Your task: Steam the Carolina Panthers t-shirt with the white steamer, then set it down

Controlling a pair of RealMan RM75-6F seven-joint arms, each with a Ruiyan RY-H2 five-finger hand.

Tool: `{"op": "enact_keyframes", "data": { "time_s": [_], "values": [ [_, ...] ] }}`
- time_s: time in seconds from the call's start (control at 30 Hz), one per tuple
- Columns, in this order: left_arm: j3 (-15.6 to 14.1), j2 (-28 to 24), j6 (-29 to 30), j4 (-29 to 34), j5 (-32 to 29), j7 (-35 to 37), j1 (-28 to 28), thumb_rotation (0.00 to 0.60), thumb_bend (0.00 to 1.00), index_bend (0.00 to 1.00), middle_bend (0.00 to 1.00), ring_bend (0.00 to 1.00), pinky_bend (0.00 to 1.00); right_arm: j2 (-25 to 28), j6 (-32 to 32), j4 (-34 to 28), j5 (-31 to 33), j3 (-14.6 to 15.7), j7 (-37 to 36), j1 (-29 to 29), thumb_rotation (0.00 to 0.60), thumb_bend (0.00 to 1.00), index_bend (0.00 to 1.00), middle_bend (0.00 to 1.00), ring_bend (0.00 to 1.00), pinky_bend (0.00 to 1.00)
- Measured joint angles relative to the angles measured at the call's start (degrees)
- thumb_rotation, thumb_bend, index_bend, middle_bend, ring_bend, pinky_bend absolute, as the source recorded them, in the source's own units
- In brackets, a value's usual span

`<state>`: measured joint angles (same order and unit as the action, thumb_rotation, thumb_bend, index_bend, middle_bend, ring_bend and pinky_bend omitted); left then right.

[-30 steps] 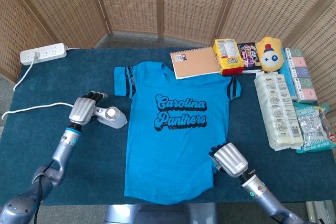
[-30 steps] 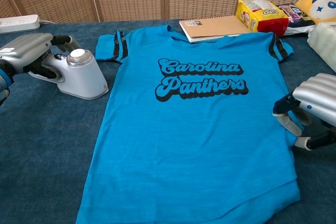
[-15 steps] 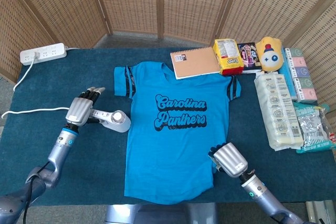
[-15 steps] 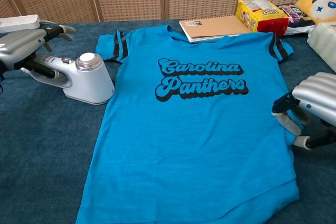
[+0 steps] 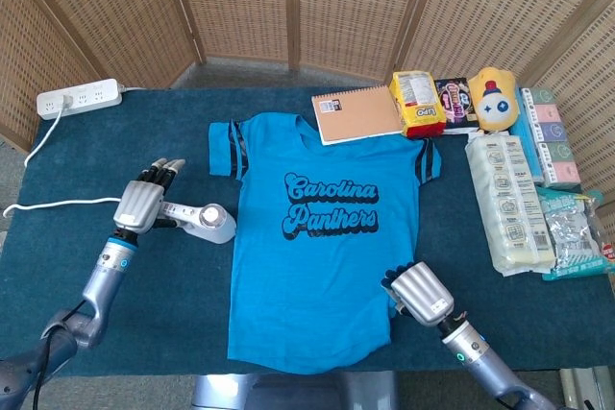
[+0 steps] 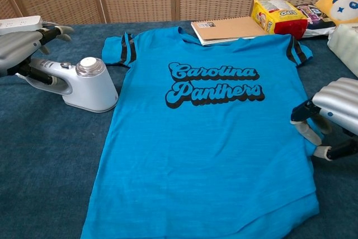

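Note:
The blue Carolina Panthers t-shirt (image 5: pixel 322 237) (image 6: pixel 210 127) lies flat, print up, in the middle of the table. The white steamer (image 5: pixel 200 222) (image 6: pixel 84 85) stands on the cloth just left of the shirt's left side, its handle pointing left. My left hand (image 5: pixel 140 201) (image 6: pixel 22 46) hovers over that handle with its fingers stretched out and lifted off it. My right hand (image 5: pixel 421 293) (image 6: pixel 334 113) rests at the shirt's lower right edge, fingers curled in, fingertips touching the fabric.
A white power strip (image 5: pixel 79 98) with its cord (image 5: pixel 58 201) lies at the back left. A spiral notebook (image 5: pixel 360 114), a yellow snack bag (image 5: pixel 415 103), a plush toy (image 5: pixel 493 98) and several packets (image 5: pixel 509 201) line the back and right side.
My left hand's fingers, wrapped round the steamer handle a second ago, have straightened and lifted off it. The steamer has settled on the cloth beside the shirt. The right hand has not moved.

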<state>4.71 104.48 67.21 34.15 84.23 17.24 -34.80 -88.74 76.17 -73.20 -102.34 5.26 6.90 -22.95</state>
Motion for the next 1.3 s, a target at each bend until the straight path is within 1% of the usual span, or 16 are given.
{"op": "enact_keyframes", "data": {
  "time_s": [0.23, 0.5, 0.83, 0.97, 1.13, 1.2, 1.3],
  "values": [
    [0.4, -1.0, 0.4, 1.6, -0.7, -0.4, 1.1, 0.316, 0.19, 0.00, 0.14, 0.09, 0.26, -0.2, -0.1, -0.1, -0.2, 0.1, 0.1, 0.0, 0.600, 0.45, 0.74, 0.65, 0.70, 0.75],
    [0.2, -1.2, -0.1, 1.6, -1.2, -0.9, 2.4, 0.310, 0.19, 0.00, 0.13, 0.07, 0.26, -0.2, -0.2, -0.3, -0.2, 0.3, 0.5, 0.1, 0.600, 0.45, 0.74, 0.65, 0.70, 0.75],
    [0.3, -1.3, 0.9, 1.3, -1.3, -0.3, 3.6, 0.339, 0.24, 0.00, 0.12, 0.06, 0.25, -0.4, -0.6, -0.3, -0.2, 0.4, 0.6, 0.1, 0.600, 0.45, 0.74, 0.65, 0.70, 0.75],
    [0.3, -1.4, 1.1, 1.4, -1.3, -0.5, 3.9, 0.341, 0.24, 0.00, 0.09, 0.03, 0.22, -0.5, -0.7, -0.2, -0.1, 0.5, 0.7, 0.2, 0.600, 0.45, 0.74, 0.65, 0.70, 0.75],
    [0.1, -1.5, 1.6, 1.3, -1.0, -1.2, 4.3, 0.385, 0.24, 0.00, 0.07, 0.00, 0.19, -0.6, -0.7, -0.1, -0.1, 0.5, 0.7, 0.2, 0.600, 0.45, 0.74, 0.65, 0.70, 0.75],
    [0.0, -1.4, 2.2, 1.1, -0.7, -1.2, 4.3, 0.384, 0.24, 0.00, 0.06, 0.00, 0.19, -0.6, -0.8, -0.1, 0.0, 0.5, 0.7, 0.3, 0.600, 0.45, 0.74, 0.65, 0.70, 0.75],
    [-0.2, -1.1, 3.6, 0.4, 0.0, -1.2, 4.5, 0.381, 0.28, 0.00, 0.06, 0.00, 0.19, -0.6, -0.8, 0.0, 0.0, 0.5, 0.6, 0.3, 0.600, 0.45, 0.74, 0.65, 0.70, 0.75]
  ]
}}
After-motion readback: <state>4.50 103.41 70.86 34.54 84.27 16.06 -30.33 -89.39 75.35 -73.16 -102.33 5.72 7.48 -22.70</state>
